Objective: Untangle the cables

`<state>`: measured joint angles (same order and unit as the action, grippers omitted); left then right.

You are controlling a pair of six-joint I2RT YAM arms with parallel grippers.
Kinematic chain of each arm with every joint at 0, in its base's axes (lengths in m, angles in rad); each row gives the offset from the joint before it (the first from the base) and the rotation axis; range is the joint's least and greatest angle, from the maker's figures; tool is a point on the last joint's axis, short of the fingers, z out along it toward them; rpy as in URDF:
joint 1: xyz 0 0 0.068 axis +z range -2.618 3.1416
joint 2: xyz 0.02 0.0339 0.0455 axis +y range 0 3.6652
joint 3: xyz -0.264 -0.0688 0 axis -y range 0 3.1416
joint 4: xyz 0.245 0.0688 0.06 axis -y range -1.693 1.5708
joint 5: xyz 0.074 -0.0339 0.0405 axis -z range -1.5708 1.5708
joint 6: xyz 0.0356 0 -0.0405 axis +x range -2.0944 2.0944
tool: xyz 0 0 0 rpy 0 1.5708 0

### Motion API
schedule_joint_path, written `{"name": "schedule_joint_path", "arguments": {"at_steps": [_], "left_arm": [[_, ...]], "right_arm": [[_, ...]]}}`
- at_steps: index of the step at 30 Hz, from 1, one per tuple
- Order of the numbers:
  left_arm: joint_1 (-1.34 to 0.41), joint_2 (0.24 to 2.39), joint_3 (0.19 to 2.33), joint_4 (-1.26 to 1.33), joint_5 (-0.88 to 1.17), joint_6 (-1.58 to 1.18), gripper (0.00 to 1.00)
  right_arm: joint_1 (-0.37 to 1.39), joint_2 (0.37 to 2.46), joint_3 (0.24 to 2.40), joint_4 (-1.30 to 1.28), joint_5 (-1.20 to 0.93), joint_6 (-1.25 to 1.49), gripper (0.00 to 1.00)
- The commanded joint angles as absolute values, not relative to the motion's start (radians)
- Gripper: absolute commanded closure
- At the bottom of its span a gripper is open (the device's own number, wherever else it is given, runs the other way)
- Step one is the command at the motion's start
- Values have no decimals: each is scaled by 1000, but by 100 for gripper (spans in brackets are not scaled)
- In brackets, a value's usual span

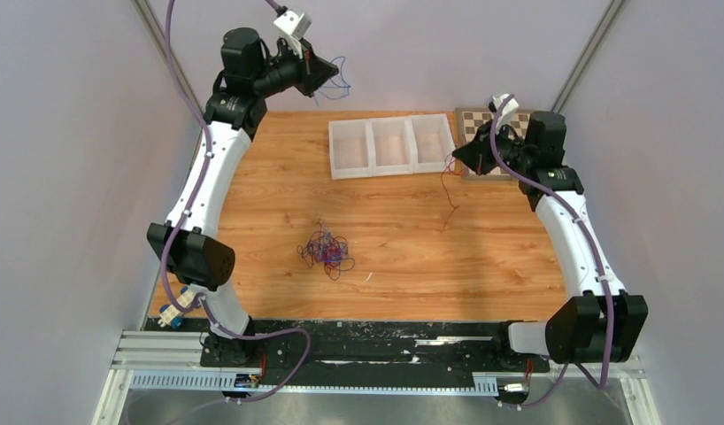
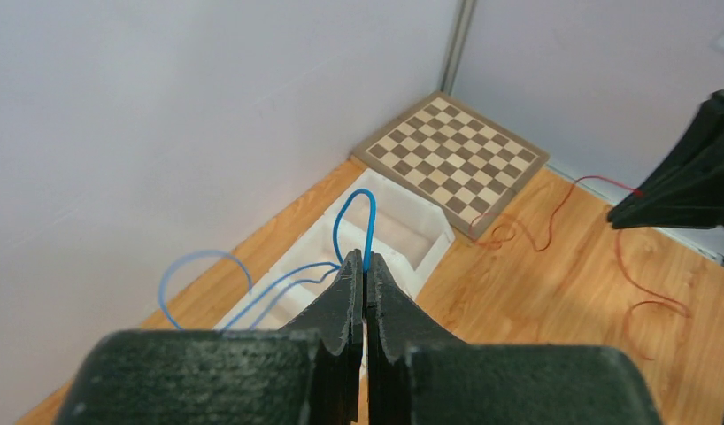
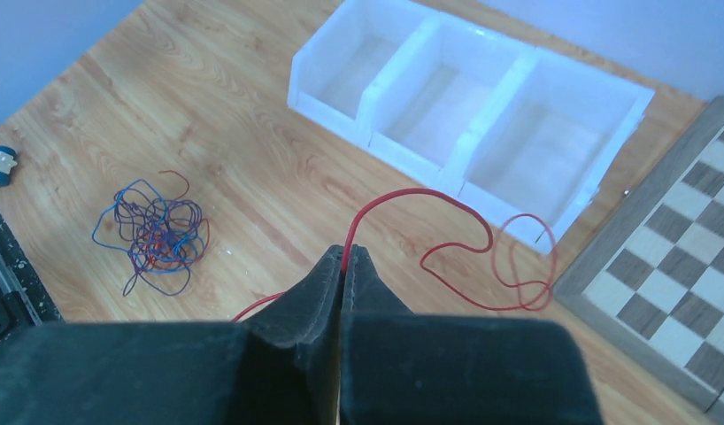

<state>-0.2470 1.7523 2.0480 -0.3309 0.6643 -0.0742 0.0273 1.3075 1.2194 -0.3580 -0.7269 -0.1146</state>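
A tangle of blue, red and dark purple cables (image 1: 327,250) lies on the wooden table; it also shows in the right wrist view (image 3: 155,232). My left gripper (image 1: 326,71) is raised high at the back left, shut on a blue cable (image 2: 356,226) whose loops (image 1: 339,81) hang from its tip above the white bins. My right gripper (image 1: 457,157) is at the back right beside the bins, shut on a red cable (image 3: 447,232) that trails down to the table (image 1: 450,197). The right gripper also shows in the left wrist view (image 2: 617,215).
A white tray of three bins (image 1: 392,145) stands at the back centre. A checkerboard (image 1: 479,124) lies behind the right gripper. A small blue and white object (image 1: 170,314) sits at the near left edge. White walls close in on the left, back and right.
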Motion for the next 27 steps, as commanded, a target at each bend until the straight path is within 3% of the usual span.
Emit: {"name": "schedule_joint_path", "arguments": {"at_steps": [1,14,27], "left_arm": [[-243,1789,2039,-217,606,-100,100],[-244,1976,1967,-81,639,-158,100],[-244,2074,1982,-192,621,54,100]], "right_arm": [[23,1344,1347,-350,-763,-107,100],[23,1516,1690,-343,-719,-27,100],[24,1579,1733,-317,-651,-57,100]]}}
